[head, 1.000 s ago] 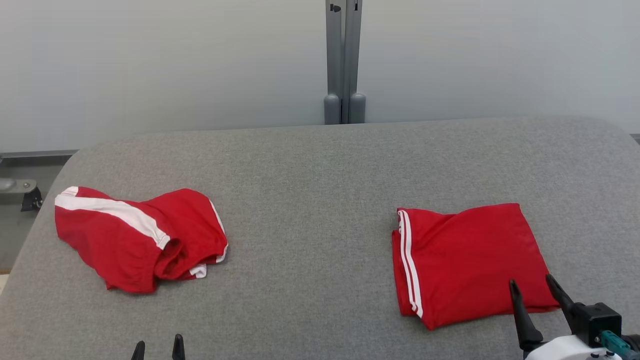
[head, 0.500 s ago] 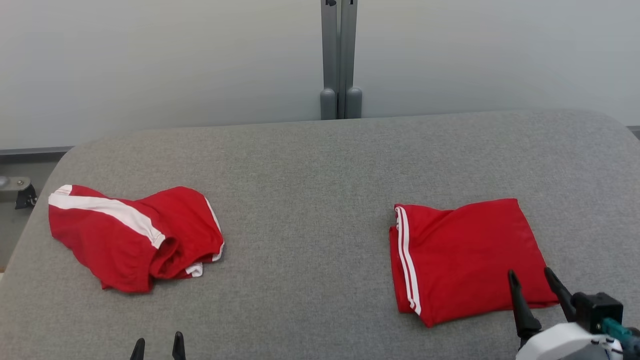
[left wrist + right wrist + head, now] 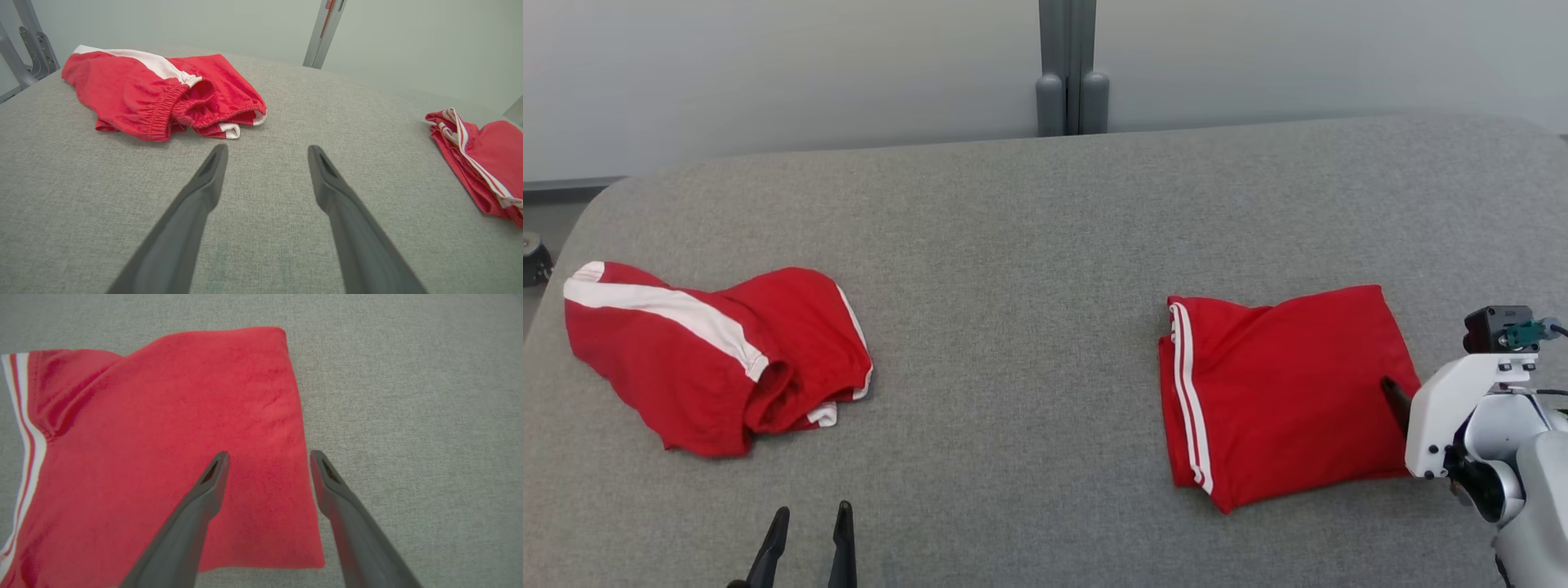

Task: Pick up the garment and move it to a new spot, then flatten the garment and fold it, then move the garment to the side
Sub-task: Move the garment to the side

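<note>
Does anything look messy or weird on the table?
Yes. The left shorts lie crumpled in a bunched heap, one side rolled over itself, not spread flat. The right shorts are folded flat and neat. Nothing looks spilled or torn.

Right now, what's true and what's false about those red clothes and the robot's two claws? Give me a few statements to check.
A crumpled garment and a folded garment lie on the grey surface. True.
The folded garment lies at the robot's left. False: it lies at its right.
The right gripper is shut on the folded garment. False: it is open, holding nothing.
The left gripper is open and empty. True.
</note>
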